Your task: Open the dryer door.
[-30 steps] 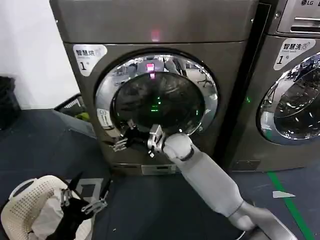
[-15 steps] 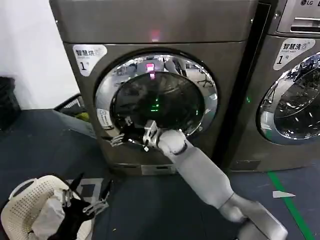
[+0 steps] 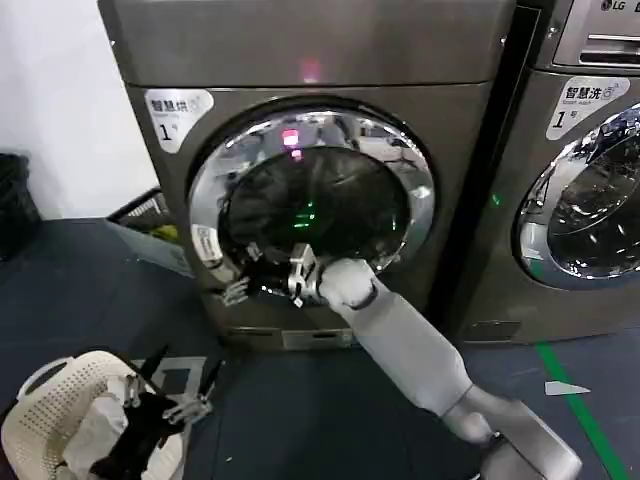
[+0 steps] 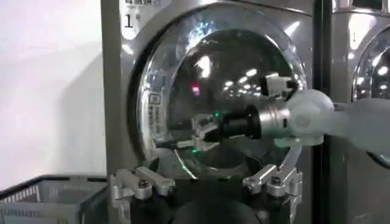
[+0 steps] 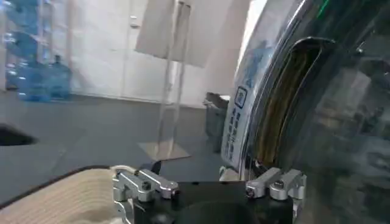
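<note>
Right gripper (image 3: 243,275) reaching at lower left rim of dryer door (image 3: 312,205), fingers spread, gripping nothing. Door sitting shut or barely ajar on dryer (image 3: 300,60) front; cannot tell which. Step: hooking door edge. Next: catching rim recess, pulling outward. Left gripper (image 3: 165,395) idling low by white basket (image 3: 50,420), fingers released.

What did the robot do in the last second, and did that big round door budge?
The right hand slid a little up and left along the dryer door rim, toward its left edge. The door seems to have started swinging out slightly on that side. The left hand stayed low above the white basket.
</note>
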`<control>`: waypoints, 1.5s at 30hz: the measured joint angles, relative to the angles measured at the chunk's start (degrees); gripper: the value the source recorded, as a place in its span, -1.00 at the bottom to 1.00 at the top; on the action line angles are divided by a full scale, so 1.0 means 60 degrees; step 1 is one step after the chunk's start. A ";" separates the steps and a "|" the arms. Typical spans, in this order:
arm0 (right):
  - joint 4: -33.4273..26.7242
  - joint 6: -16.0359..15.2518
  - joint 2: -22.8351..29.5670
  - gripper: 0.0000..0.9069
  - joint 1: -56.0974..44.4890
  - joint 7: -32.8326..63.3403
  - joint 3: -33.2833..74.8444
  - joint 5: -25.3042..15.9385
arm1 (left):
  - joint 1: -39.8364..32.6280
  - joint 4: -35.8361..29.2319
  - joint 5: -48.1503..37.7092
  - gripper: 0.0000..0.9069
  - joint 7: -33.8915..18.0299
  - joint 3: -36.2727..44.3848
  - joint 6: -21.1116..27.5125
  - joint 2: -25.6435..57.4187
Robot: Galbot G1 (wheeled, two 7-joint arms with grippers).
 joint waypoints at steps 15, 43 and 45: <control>0.1084 -0.0089 -0.0788 1.00 -0.0523 -0.2586 0.0490 0.0485 | -0.1095 0.0965 -0.0283 1.00 0.1119 -0.1505 0.0016 0.0586; 0.2520 0.0796 -0.2166 1.00 -0.1775 -0.5659 0.1259 0.0929 | -0.2643 0.2266 -0.1460 1.00 0.1731 -0.1446 0.0292 0.2693; 0.2504 0.0716 -0.2230 1.00 -0.1791 -0.5984 0.1305 0.1062 | -0.2751 0.2302 -0.1559 1.00 0.1728 -0.1304 0.0298 0.2873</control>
